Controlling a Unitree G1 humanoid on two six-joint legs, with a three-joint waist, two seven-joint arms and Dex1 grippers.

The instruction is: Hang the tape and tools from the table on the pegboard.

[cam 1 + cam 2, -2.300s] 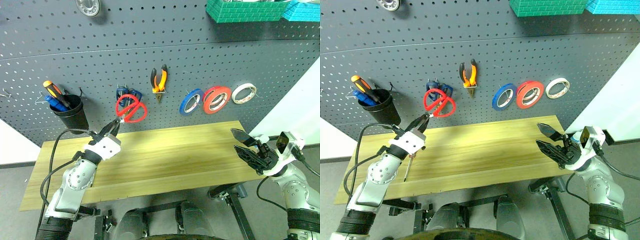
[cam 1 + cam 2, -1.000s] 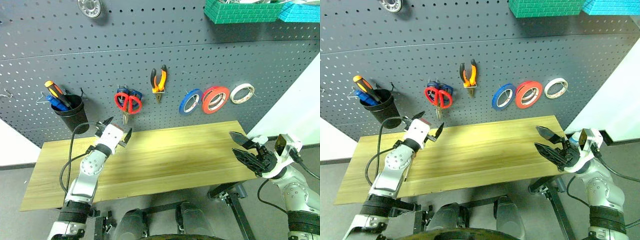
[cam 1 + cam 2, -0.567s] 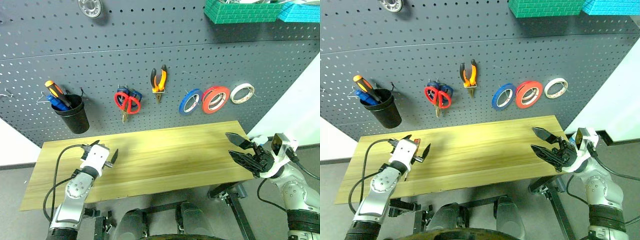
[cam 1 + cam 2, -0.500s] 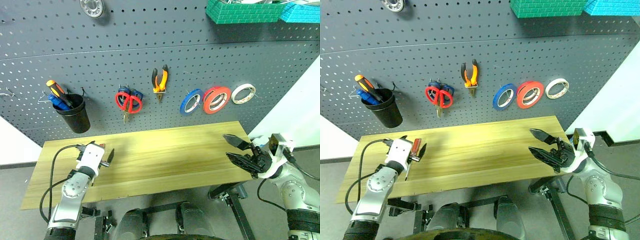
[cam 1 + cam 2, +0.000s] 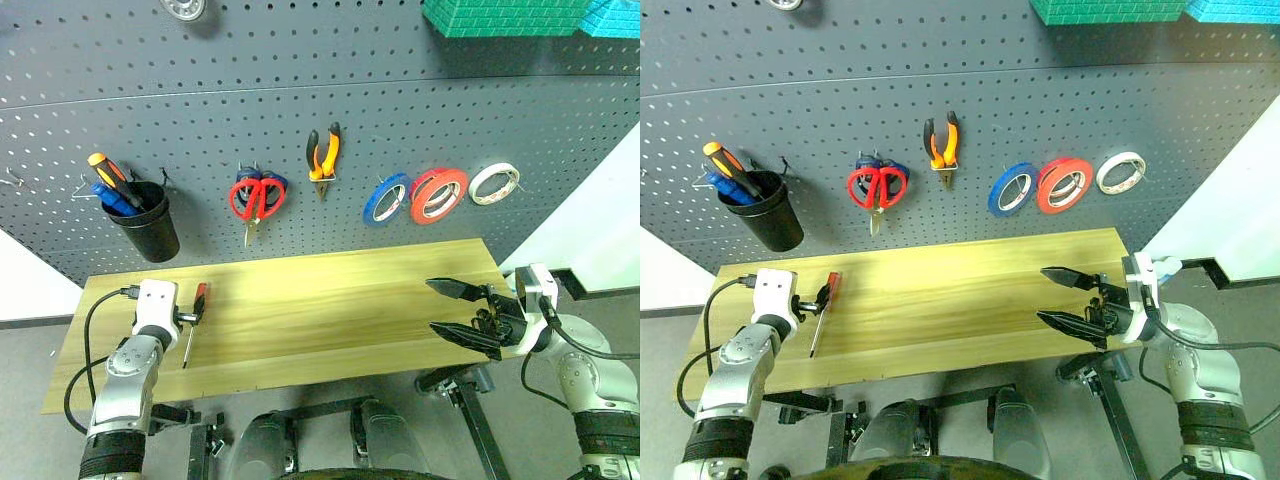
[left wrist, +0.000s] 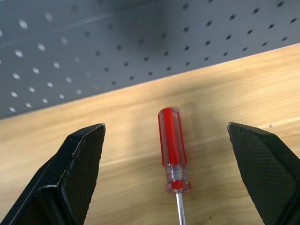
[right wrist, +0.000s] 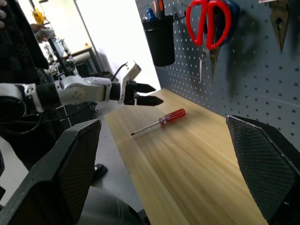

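Red-handled screwdriver [image 5: 196,306] with a clear grip and thin steel shaft lies flat on the light yellowish wooden tabletop [image 5: 330,310] near its left end, just beside the left gripper [image 5: 178,316], whose jaws stand wide open and empty on either side of the handle. The right gripper [image 5: 458,312] hovers over the tabletop's right end, jaws spread wide. Red-handled scissors [image 5: 253,199], orange-and-black pliers [image 5: 323,157] and the large red-orange tape roll [image 5: 438,195] hang on the dark grey pegboard [image 5: 300,120].
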